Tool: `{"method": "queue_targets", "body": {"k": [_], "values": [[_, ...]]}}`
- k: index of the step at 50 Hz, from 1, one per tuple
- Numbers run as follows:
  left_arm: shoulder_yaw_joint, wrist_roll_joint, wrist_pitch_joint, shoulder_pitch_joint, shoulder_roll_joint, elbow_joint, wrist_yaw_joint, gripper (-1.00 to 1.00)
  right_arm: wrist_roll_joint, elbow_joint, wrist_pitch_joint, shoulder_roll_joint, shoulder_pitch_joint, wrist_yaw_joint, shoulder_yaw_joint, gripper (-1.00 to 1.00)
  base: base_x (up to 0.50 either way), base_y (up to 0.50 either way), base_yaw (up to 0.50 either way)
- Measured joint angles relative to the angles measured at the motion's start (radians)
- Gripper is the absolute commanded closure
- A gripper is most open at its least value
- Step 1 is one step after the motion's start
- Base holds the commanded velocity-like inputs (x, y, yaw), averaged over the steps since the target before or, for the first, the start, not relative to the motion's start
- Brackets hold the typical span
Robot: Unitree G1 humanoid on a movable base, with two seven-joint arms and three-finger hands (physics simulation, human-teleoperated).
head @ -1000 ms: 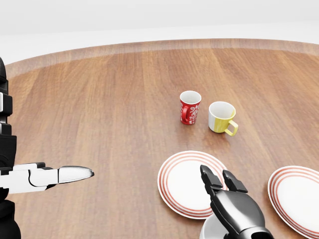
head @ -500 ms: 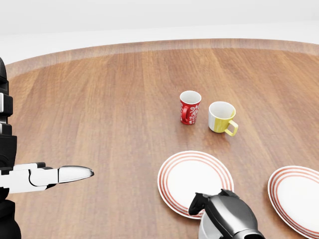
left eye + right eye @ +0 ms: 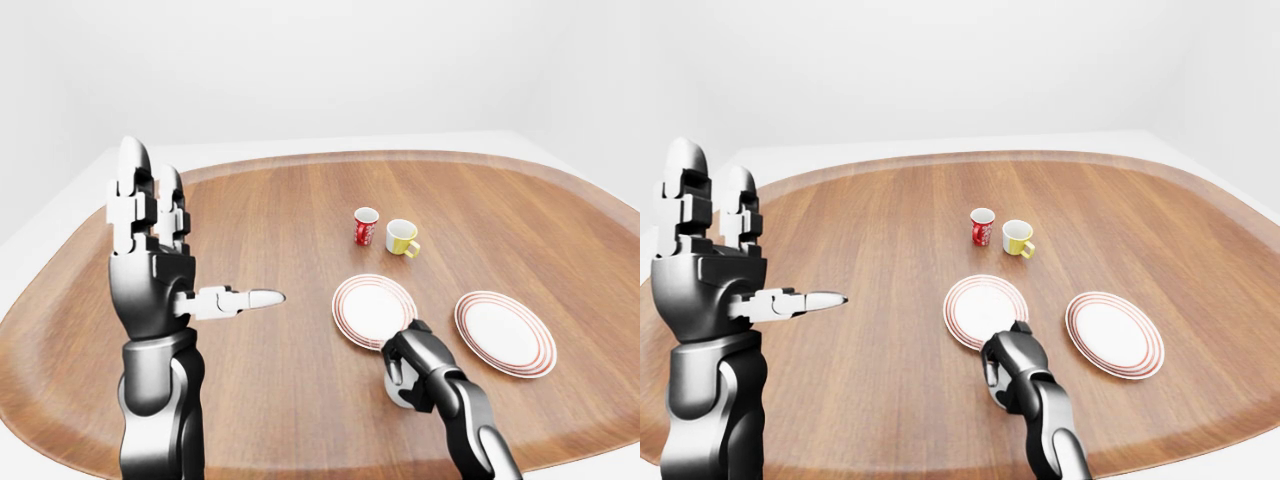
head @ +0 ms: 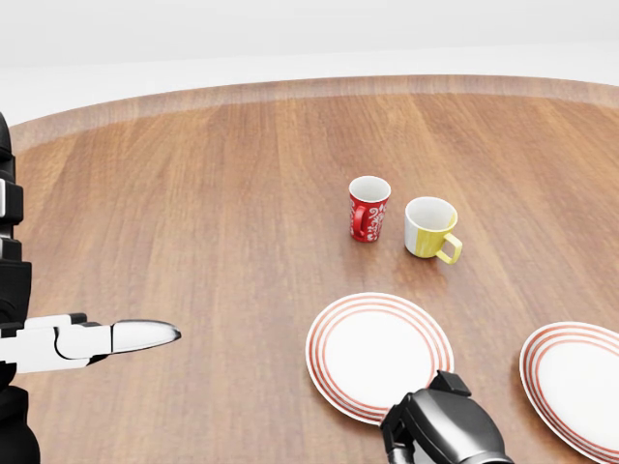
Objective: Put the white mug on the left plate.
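My right hand [image 3: 415, 362] is clamped around the white mug [image 3: 400, 391], on the wooden table [image 3: 280, 210] just at 6 o'clock of the left plate [image 3: 373, 309]. My left hand [image 3: 150, 265] is raised, fingers held together, thumb out to the side. Red mug [image 4: 368, 208], yellow mug [image 4: 430, 228] at 12.

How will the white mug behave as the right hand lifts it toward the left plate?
The white mug looks rigid and glazed, so it may slip in the right hand, whose fingers wrap it from above. It is small, so probably light. Set on the left plate, it could tip if it lands on the sloped rim.
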Motion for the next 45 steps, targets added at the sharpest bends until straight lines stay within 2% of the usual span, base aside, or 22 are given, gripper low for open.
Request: {"method": "queue_targets", "body": {"k": [10, 29, 38, 45], "values": [[-0.002, 0.001, 0.0, 0.002, -0.001, 0.002, 0.0, -1.0, 0.028, -0.055, 0.0, 0.006, 0.019, 0.056, 0.005, 1.0, 0.0, 0.0, 0.0], [-0.003, 0.002, 0.0, 0.004, -0.002, 0.003, -0.001, -1.0, 0.197, -0.348, 0.0, 0.032, 0.042, 0.295, 0.108, 1.0, 0.0, 0.0, 0.0], [-0.005, 0.003, 0.0, 0.006, -0.002, 0.003, -0.001, -1.0, 0.23, -0.435, 0.0, 0.034, 0.002, 0.295, 0.152, 1.0, 0.0, 0.0, 0.0], [-0.004, 0.003, 0.0, 0.006, -0.002, 0.004, -0.002, -1.0, 0.228, -0.455, 0.0, 0.04, -0.06, 0.295, 0.148, 1.0, 0.0, 0.0, 0.0]]}}
